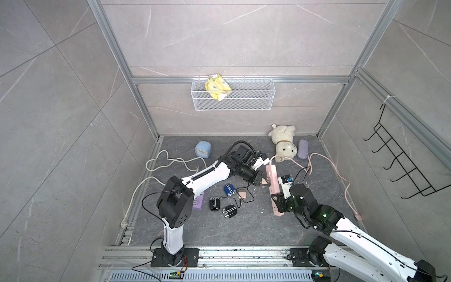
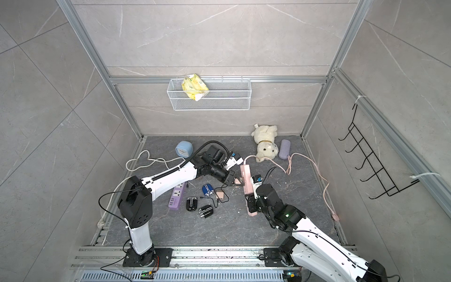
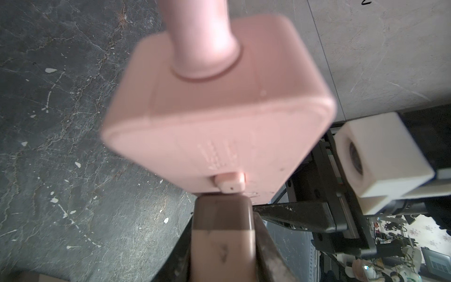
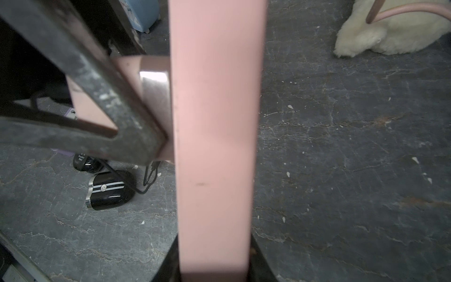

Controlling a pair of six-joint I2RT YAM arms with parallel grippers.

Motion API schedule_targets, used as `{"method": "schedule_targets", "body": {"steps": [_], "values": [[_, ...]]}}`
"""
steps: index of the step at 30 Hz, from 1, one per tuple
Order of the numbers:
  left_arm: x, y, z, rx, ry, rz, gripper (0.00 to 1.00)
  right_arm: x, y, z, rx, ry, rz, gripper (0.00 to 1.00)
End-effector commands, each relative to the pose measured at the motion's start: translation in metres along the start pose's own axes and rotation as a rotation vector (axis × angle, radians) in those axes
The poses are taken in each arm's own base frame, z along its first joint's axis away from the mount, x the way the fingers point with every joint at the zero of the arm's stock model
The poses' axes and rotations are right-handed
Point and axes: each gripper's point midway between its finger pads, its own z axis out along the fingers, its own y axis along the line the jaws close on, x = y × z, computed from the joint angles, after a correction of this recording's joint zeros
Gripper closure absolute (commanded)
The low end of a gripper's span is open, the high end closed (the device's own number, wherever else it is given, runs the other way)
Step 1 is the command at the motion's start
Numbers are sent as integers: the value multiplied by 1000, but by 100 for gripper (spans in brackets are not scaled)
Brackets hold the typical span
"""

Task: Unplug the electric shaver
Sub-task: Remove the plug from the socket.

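Observation:
A pink power strip (image 1: 273, 175) (image 2: 244, 175) is held up above the dark floor. My right gripper (image 1: 277, 202) (image 4: 214, 258) is shut on its near end, and the strip (image 4: 214, 122) fills the right wrist view. A pink plug (image 1: 264, 182) (image 3: 223, 219) sits against the strip's face (image 3: 219, 109), with my left gripper (image 1: 262, 182) (image 3: 223, 244) shut on it. A thin black cord (image 1: 246, 196) runs from there toward a blue shaver (image 1: 229, 190) and two black shavers (image 1: 214, 204) (image 1: 229, 211). Which shaver it feeds I cannot tell.
A second pink adapter (image 1: 242, 194) lies by the blue shaver. A purple power strip (image 2: 176, 196) lies partly under my left arm, with a white cord (image 1: 168, 162) behind it. A blue clock (image 1: 203, 149), plush bear (image 1: 284, 144) and purple case (image 1: 303, 149) stand at the back.

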Motion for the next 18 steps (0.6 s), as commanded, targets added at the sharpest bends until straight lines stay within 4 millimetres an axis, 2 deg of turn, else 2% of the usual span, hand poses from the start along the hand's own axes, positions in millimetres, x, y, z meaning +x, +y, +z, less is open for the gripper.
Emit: {"method": "schedule_targets", "body": {"steps": [1, 9, 18], "values": [[-7, -24, -18, 43, -41, 74, 100, -11, -6, -1, 43, -51, -1, 100], [-2, -36, -29, 51, -57, 89, 100, -6, -24, 5, 147, -31, 35, 100], [10, -39, -35, 51, -82, 78, 100, -17, -35, 4, 167, -71, 112, 100]]}}
